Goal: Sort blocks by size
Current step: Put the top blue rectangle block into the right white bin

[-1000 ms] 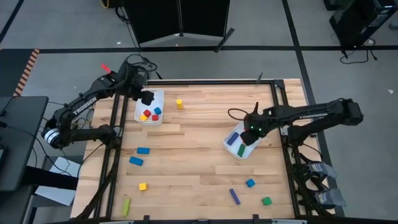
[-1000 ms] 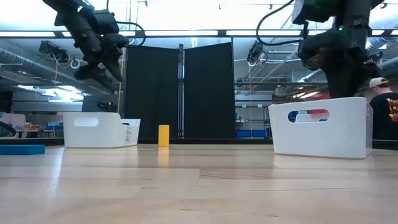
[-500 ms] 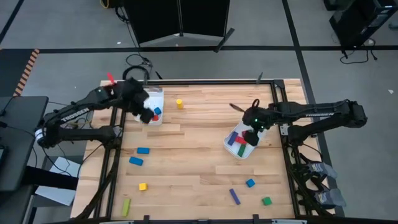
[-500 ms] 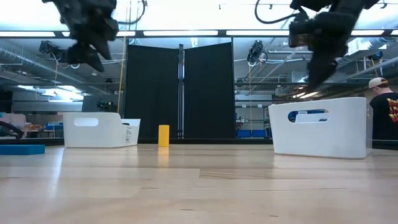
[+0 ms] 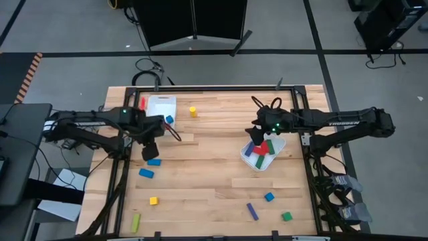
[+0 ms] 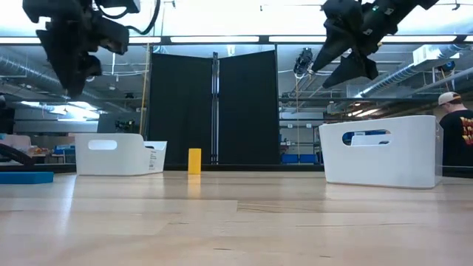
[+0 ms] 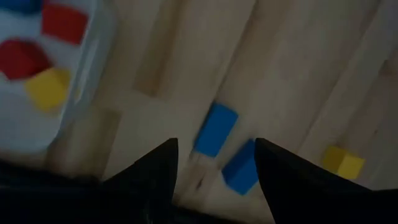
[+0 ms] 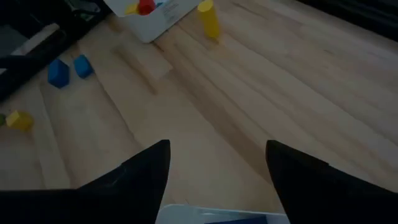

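Tabletop [image 5: 214,144] wooden; left bin [image 5: 161,107] at its far left edge holds small blocks; right bin [image 5: 262,154] toward the right edge holds bars; left end effector [image 5: 148,151] fingers apart, above blue block [image 5: 154,162] just nearer than left bin; right end effector [image 5: 256,131] fingers apart, empty, over right bin's far corner; yellow block [image 5: 192,111] upright beside left bin.

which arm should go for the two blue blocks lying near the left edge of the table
Left. The left gripper hangs open well above the table by the farther blue block, while the right gripper is over the right bin.
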